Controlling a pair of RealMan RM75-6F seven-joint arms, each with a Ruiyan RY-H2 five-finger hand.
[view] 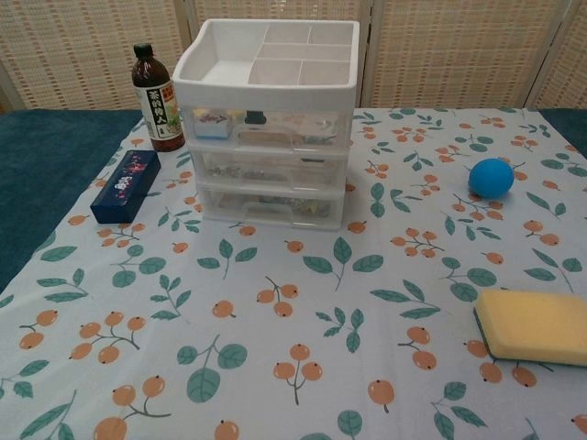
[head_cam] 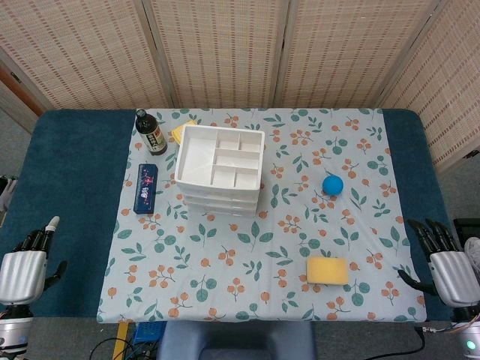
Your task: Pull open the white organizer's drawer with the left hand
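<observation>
Well apart from the white organizer, the left robot hand rests empty, fingers spread.

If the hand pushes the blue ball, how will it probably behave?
The blue ball is round and lies free on the flat cloth, so it will likely roll away. It looks small, so probably light. Nothing stands close enough to stop it.

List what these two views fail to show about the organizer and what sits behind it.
- Drawer contents of the white organizer: chest view, blurred behind translucent fronts; head view barely shows the fronts.
- Yellow object behind the organizer: head view, mostly hidden; its identity is unclear.
- Bottle label text: too small.
</observation>
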